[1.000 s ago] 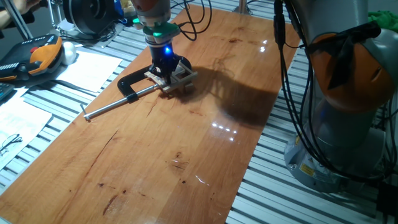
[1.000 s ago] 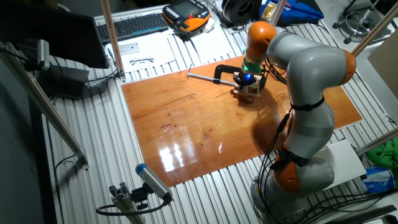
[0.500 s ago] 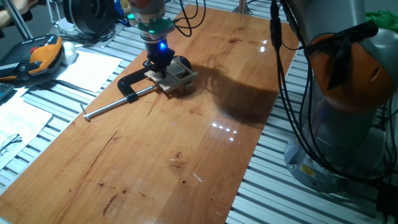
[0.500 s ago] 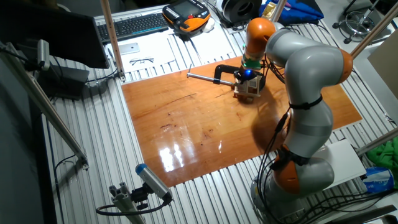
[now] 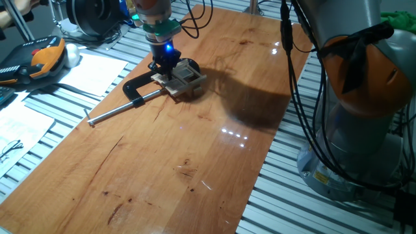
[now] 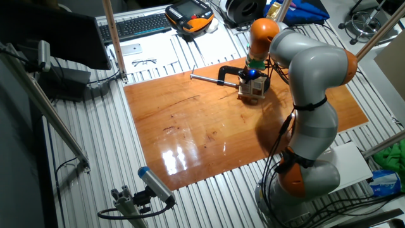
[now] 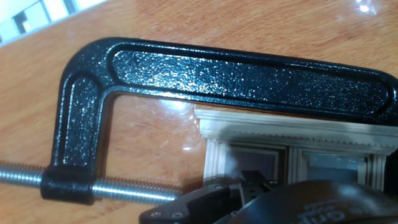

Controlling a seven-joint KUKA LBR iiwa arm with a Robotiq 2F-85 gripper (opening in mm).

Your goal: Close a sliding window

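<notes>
The sliding window (image 5: pixel 184 78) is a small pale wood frame lying flat on the wooden table, held by a black C-clamp (image 5: pixel 138 86). My gripper (image 5: pixel 166 65) is pointed down at the window's left end, next to the clamp's jaw, with a blue light lit above it. In the other fixed view the gripper (image 6: pixel 251 77) stands over the window (image 6: pixel 254 90). In the hand view the window (image 7: pixel 292 144) shows two dark panes under a moulded top bar. The fingers (image 7: pixel 252 180) appear together, low over the left pane. Whether they touch is hidden.
The clamp's steel screw rod (image 5: pixel 116 110) sticks out toward the table's left edge. In the hand view the clamp's arch (image 7: pixel 186 68) curves around the window. Papers (image 5: pixel 91 71) and an orange-black pendant (image 5: pixel 40 58) lie off the table at the left. The arm's base (image 5: pixel 364 117) stands at the right.
The gripper has shifted left along the window, toward the clamp, mostly in the first half second. The window and clamp have stayed where they were.
</notes>
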